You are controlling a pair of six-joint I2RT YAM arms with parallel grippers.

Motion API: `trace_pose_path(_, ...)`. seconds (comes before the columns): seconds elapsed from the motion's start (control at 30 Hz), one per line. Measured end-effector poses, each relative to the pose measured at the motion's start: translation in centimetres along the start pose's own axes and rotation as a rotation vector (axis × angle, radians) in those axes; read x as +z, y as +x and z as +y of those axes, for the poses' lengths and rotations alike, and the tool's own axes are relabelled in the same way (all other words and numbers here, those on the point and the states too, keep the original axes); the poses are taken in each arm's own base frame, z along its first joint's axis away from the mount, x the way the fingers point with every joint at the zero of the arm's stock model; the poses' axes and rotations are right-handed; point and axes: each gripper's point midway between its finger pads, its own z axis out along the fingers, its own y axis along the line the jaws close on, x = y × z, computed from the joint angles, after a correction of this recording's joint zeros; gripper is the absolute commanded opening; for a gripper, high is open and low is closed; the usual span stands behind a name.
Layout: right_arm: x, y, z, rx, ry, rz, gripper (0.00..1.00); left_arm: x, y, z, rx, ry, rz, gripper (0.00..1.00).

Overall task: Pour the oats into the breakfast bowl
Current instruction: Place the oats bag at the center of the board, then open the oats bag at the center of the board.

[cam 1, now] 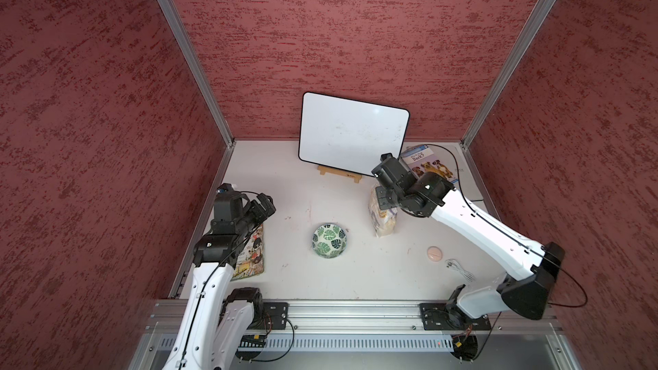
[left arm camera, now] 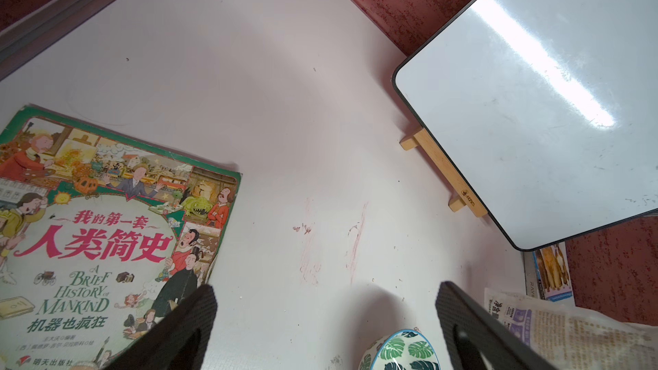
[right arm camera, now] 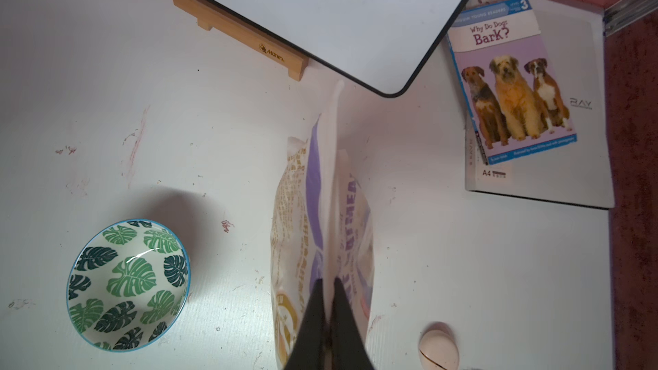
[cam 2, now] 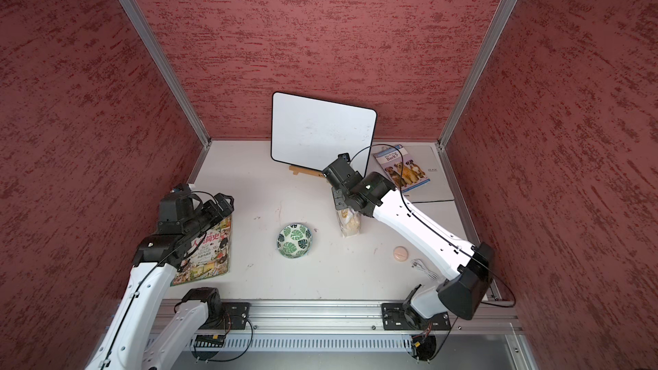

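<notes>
- Red textured walls enclosed a white tabletop (cam 1: 285, 279). A blank whiteboard (cam 1: 352, 133) leaned on a wooden stand at upper centre in both top views.
- The right gripper (right arm camera: 329, 282) was clamped shut on the top edge of the oats pouch (right arm camera: 295, 215), its jaws pinching the thin flat seam. This is probably the grip for lifting and tipping the pouch.
- The pouch stood upright right of centre in a top view (cam 1: 382, 222), with the arm reaching over it from the lower right. I couldn't tell whether its base was off the table or whether the mouth was open.
- Pouch look: crinkly plastic with white and purple print, gold lettering and part of a gold round mark. Pale beige oats (cam 1: 386, 226) showed through the clear part.
- The breakfast bowl (right arm camera: 128, 284), white with green monstera leaves and a blue rim, was empty. It sat near the pouch, to its left at frame centre, and was not touching it.
- The left gripper (left arm camera: 325, 288) had its jaws spread wide and held nothing. It hovered at the left edge over a history picture book (left arm camera: 106, 243), likely parked out of the way.
- Clutter: a dog book (right arm camera: 509, 83) at upper right, plus a pink disc (cam 1: 434, 254) and a white cable (cam 1: 459, 268) at lower right, all clear of the pour path.
- Pouring had not started, judging by the empty bowl.
</notes>
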Motion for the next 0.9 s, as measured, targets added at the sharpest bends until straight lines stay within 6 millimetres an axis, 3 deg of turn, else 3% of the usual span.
trace_pose_path(0.07,1.5,2.3,0.1,0.018,-0.014,0.051,0.05,0.1,0.2,-0.5,0.005,0.023,0.012,1.00)
trace_pose_path(0.1,2.0,3.0,0.2,0.033,-0.018,0.063,0.18,0.1,0.3,-0.7,0.009,0.035,0.020,1.00)
trace_pose_path(0.2,1.9,2.5,0.9,0.093,-0.075,0.018,0.56,0.5,1.3,-1.8,0.030,0.073,0.065,1.00)
trace_pose_path(0.23,1.6,2.3,1.0,0.116,-0.093,-0.001,0.59,0.6,1.7,-2.2,0.037,0.085,0.084,0.99)
trace_pose_path(0.33,-0.1,1.7,0.7,0.154,-0.133,-0.061,0.61,1.1,3.6,-3.9,0.062,0.130,0.157,0.95)
trace_pose_path(0.43,-3.0,1.1,-0.4,0.194,-0.172,-0.140,0.62,1.1,5.3,-6.1,0.088,0.184,0.212,0.92)
trace_pose_path(0.57,-7.2,0.3,-3.1,0.270,-0.185,-0.280,0.62,0.7,7.0,-10.2,0.122,0.261,0.267,0.85)
trace_pose_path(0.63,-8.4,0.8,-4.9,0.309,-0.161,-0.333,0.62,0.5,8.0,-12.5,0.146,0.293,0.294,0.84)
trace_pose_path(0.73,-8.0,2.6,-7.3,0.361,-0.097,-0.346,0.60,0.3,9.8,-16.6,0.210,0.333,0.336,0.80)
trace_pose_path(0.9,-4.2,6.1,-10.8,0.435,0.047,-0.265,0.59,0.6,13.7,-23.7,0.325,0.375,0.401,0.74)
